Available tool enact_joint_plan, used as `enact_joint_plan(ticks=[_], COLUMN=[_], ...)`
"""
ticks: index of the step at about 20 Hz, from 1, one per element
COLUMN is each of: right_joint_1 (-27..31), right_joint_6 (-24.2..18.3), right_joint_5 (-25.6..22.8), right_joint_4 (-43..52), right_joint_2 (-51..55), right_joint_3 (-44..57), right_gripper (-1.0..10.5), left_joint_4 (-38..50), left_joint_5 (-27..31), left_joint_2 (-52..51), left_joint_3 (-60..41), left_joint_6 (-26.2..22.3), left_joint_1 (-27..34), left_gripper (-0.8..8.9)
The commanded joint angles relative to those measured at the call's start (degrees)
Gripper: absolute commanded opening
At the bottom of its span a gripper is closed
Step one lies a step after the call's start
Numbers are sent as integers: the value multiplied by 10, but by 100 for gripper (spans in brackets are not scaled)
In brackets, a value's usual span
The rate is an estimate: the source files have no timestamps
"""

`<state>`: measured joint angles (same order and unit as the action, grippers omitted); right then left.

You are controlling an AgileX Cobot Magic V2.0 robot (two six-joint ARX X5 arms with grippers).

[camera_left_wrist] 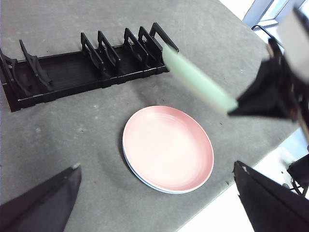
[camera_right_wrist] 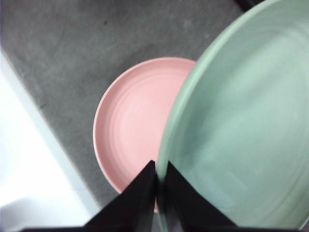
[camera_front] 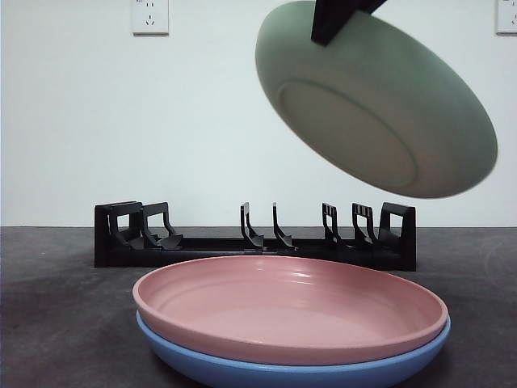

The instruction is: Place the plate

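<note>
A green plate hangs tilted in the air above the right end of the black dish rack. My right gripper is shut on its rim; it shows from above as a black tip in the front view. The left wrist view shows the green plate edge-on near the rack, held by the right arm. A pink plate lies on a blue plate on the table in front of the rack. My left gripper is open, high above the stacked plates, holding nothing.
The rack's slots hold nothing. The table's edge runs close beside the stacked plates in the left wrist view. A white wall with sockets stands behind the rack.
</note>
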<state>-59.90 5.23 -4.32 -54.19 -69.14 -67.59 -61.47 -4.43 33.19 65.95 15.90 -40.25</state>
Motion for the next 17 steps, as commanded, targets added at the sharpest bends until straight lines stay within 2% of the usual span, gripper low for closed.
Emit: enact_joint_plan(ticks=[1, 4, 9, 17], right_joint_1=[-37, -76, -132, -156], right_joint_6=[22, 31, 25, 8], right_joint_5=[-31, -65, -87, -112], right_joint_4=[9, 7, 13, 54], right_joint_2=[-7, -26, -94, -180], right_joint_3=[6, 27, 32, 32], right_gripper=[6, 6, 6, 6], left_joint_4=[6, 6, 6, 6], left_joint_5=[2, 2, 2, 2], left_joint_2=[1, 1, 1, 1], left_joint_3=[11, 11, 11, 11], left_joint_6=[0, 0, 0, 0], left_joint_1=[-3, -3, -3, -3], left_gripper=[497, 497, 497, 497])
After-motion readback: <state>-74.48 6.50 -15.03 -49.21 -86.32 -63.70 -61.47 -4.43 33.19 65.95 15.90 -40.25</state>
